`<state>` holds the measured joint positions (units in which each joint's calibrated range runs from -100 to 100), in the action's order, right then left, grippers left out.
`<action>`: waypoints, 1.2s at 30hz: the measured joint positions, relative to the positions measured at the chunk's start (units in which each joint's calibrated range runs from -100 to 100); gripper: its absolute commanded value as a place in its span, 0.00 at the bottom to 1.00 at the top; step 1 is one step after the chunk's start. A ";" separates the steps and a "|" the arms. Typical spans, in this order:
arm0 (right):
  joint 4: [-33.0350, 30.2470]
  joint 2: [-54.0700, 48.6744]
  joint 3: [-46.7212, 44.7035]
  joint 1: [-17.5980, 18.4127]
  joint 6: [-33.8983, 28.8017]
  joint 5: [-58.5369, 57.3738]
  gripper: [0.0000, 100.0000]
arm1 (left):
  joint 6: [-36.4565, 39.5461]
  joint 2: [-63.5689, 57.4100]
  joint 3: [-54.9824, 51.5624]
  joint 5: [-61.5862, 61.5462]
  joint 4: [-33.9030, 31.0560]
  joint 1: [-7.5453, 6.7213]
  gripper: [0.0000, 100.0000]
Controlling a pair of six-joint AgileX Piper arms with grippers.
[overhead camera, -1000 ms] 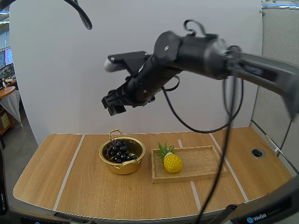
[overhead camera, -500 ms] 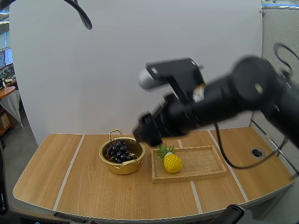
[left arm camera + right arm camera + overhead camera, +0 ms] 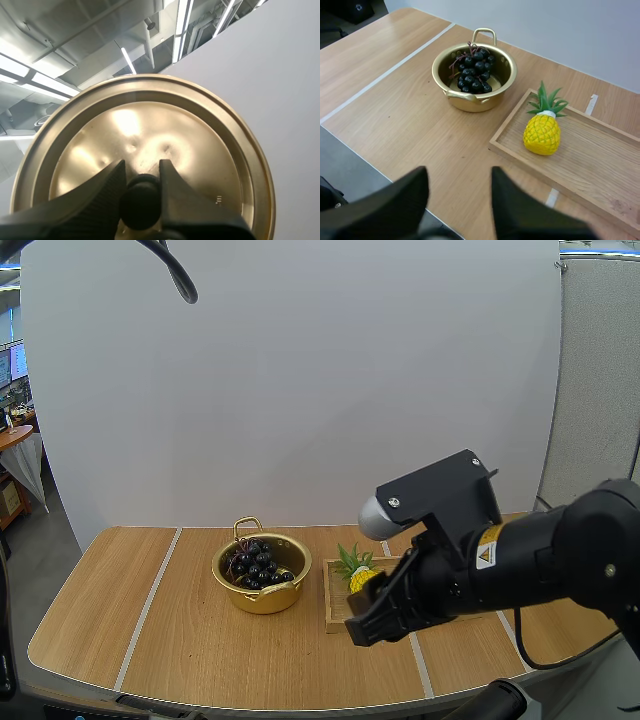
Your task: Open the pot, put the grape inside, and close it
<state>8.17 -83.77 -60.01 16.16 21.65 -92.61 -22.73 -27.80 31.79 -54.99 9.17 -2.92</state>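
Note:
The gold pot (image 3: 262,600) stands uncovered on the table with the dark grape bunch (image 3: 257,565) inside it. In the right wrist view the pot (image 3: 470,100) and grapes (image 3: 474,71) lie ahead of my right gripper (image 3: 457,210), whose fingers stand apart with nothing between them. In the high view that right gripper (image 3: 365,625) hangs well above the table, in front of the wooden tray (image 3: 334,602). My left gripper (image 3: 141,195) is shut on the black knob (image 3: 141,204) of the gold lid (image 3: 150,140), holding it up in the air.
A yellow toy pineapple (image 3: 542,132) lies at the left end of the wooden tray (image 3: 600,165), right of the pot. The right arm partly hides the pineapple (image 3: 357,578) from above. Bare wood surrounds the pot on the left and front.
The right arm has swung from high above the pot down and to the near right, ending well above the table in front of the tray. Pot, grapes and pineapple stayed put.

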 measured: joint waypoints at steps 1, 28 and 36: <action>0.00 -0.84 0.00 -0.31 0.00 -0.64 0.00 | 0.00 0.00 0.00 0.00 0.00 0.00 0.00; -0.09 -3.29 0.00 -1.44 -0.33 -2.89 0.00 | 0.00 0.00 0.00 0.00 0.00 0.00 0.00; -0.09 -3.29 0.00 -1.44 -0.33 -2.89 0.00 | 0.00 0.00 0.00 0.00 0.00 0.00 0.00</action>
<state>8.08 -87.05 -60.01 14.72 21.32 -95.50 -22.73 -27.80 31.79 -54.99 9.17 -2.92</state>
